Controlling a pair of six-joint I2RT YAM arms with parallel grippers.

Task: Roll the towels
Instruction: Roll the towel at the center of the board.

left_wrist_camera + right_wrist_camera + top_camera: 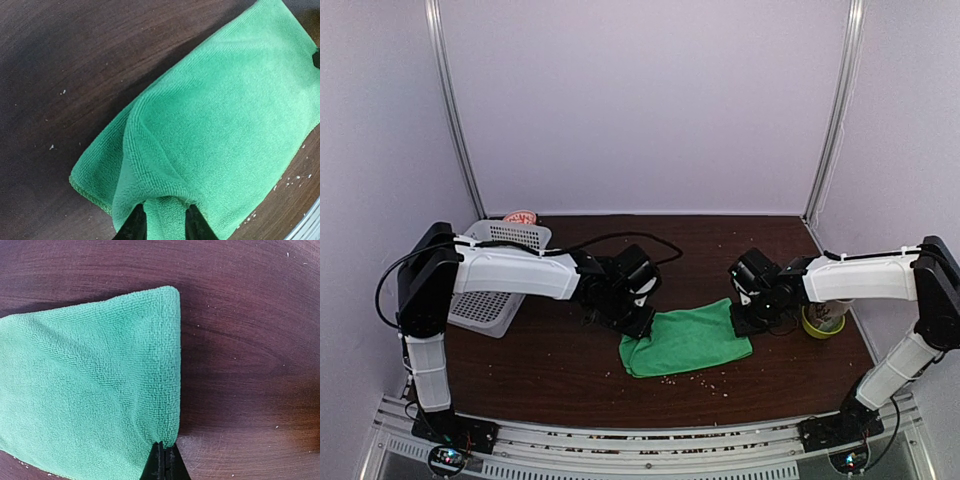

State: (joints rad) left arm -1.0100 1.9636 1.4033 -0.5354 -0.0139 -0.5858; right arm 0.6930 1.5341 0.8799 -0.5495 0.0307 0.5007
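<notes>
One green towel (685, 340) lies flat right of basket (490, 305); right gripper (164, 450) pinches its edge, left gripper (165, 212) narrowly straddles a fold, hold unclear. We judge rolling unstarted; next, tuck an edge.

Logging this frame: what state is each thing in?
green towel: lying folded, not rolled, one fold raised at its left end.
left gripper: fingers apart around that raised fold; grip unclear.
right gripper: shut on the towel's right edge.
basket: upright.
bowl: upright, partly hidden.
</notes>
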